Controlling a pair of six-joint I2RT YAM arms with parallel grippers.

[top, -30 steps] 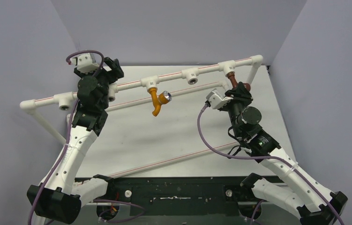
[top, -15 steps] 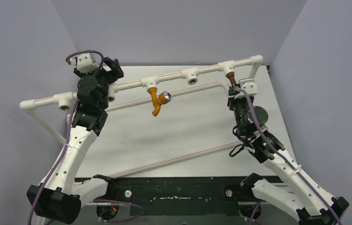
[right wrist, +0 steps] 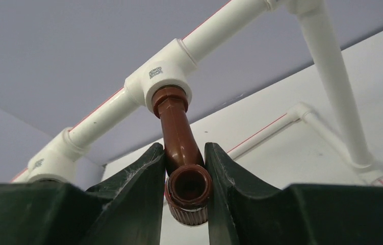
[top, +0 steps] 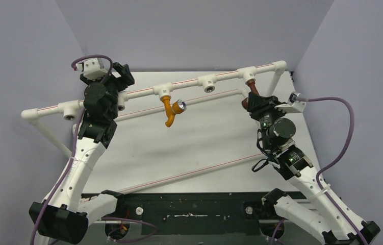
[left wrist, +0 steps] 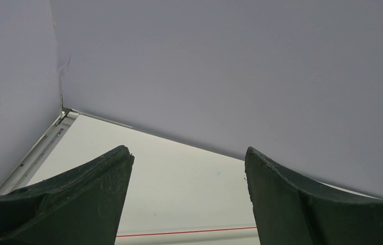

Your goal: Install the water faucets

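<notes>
The dark red-brown faucet sits with its threaded end in the right T-socket of the white pipe frame; it also shows in the top view. My right gripper is shut on this faucet's body, its spout mouth facing the camera; the gripper shows in the top view. The orange-yellow faucet with its silver knob hangs from a middle T-socket. My left gripper is open and empty, pointing over the back pipe at far left.
The white pipe frame with red stripes spans the back of the white table, with three empty T-sockets. A lower pipe runs diagonally across the front. Grey walls enclose the table. A purple cable loops right.
My right wrist has rotated on the red-brown faucet, swinging its camera housing from left to right, with the purple cable now looping out to the right. The left arm has not moved.
</notes>
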